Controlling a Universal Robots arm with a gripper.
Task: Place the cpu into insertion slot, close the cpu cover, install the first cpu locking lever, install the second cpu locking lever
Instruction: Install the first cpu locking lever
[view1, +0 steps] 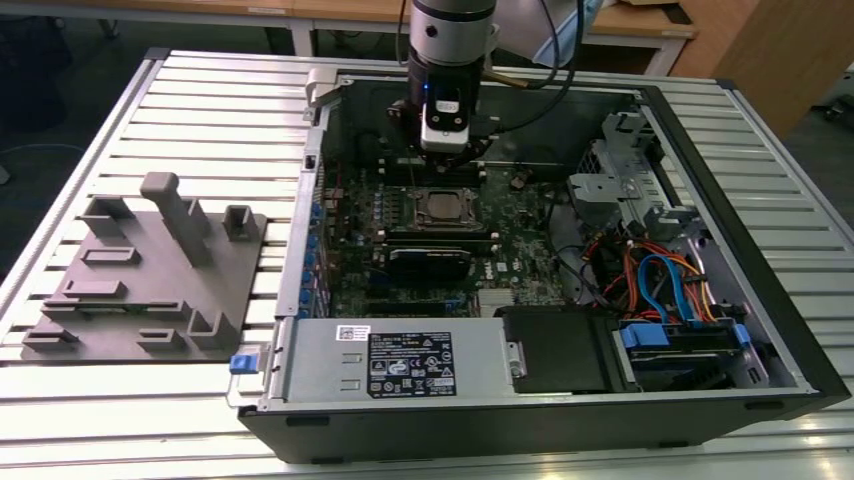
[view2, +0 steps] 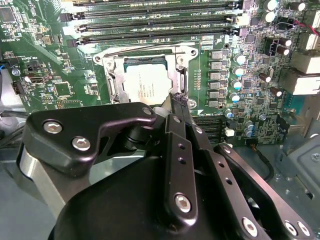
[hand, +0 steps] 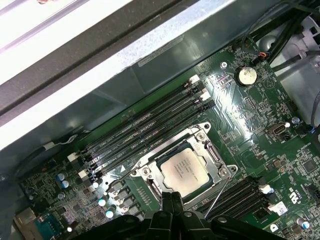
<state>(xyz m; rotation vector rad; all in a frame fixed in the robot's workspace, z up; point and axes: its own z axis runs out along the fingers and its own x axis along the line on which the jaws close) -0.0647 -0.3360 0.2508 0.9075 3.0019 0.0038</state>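
Observation:
The cpu (view2: 147, 86), a square chip with a dull silver top, lies flat in the insertion slot (view2: 146, 51) on the green board. The cpu cover (view2: 177, 75), a grey metal frame, lies down around the chip. In the first wrist view the cpu (hand: 184, 170) shows through the cover's (hand: 212, 152) cut-out, and a thin metal lever (hand: 218, 195) stands slanted beside the socket. My gripper (view2: 177, 100) is shut, its tips together at the socket's edge just beside the chip. In the exterior view the gripper (view1: 451, 155) hangs inside the open case just behind the cpu (view1: 439, 207).
Long black memory slots (view2: 155, 22) run beside the socket, and more lie on its other side (hand: 245, 192). The case wall (hand: 125, 65) rises close by. A grey fixture plate (view1: 147, 270) lies at the exterior view's left; the power supply (view1: 387, 360) and coloured cables (view1: 661, 280) sit inside the case.

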